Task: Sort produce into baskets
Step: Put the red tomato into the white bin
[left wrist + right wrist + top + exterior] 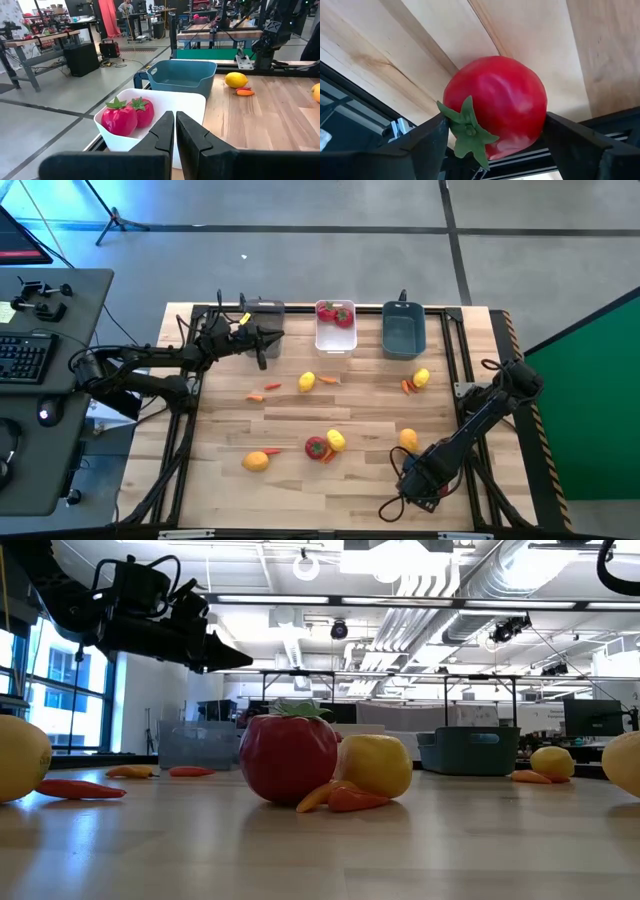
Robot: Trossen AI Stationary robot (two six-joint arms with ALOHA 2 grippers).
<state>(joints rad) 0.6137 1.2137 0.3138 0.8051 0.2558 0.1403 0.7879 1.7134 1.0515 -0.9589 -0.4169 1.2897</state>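
Note:
My right gripper is near the table's front right edge, slanting down, shut on a red tomato with a green top; in the high view the arm hides this tomato. My left gripper is shut with nothing in it. It hovers level beside the smoky grey basket and points at the white basket, which holds two tomatoes. The teal basket stands at the far right. Lemons, one tomato and small carrots lie on the wood. My right gripper pinches the tomato between its two fingers, one finger on each round side. The fingers come from above, slanting down. The green top faces back toward the wrist. The tomato appears lifted clear of the wood.
A lemon lies just beyond my right gripper. Another lemon and a carrot lie near the teal basket. A lemon lies at the front left. A black frame borders the table.

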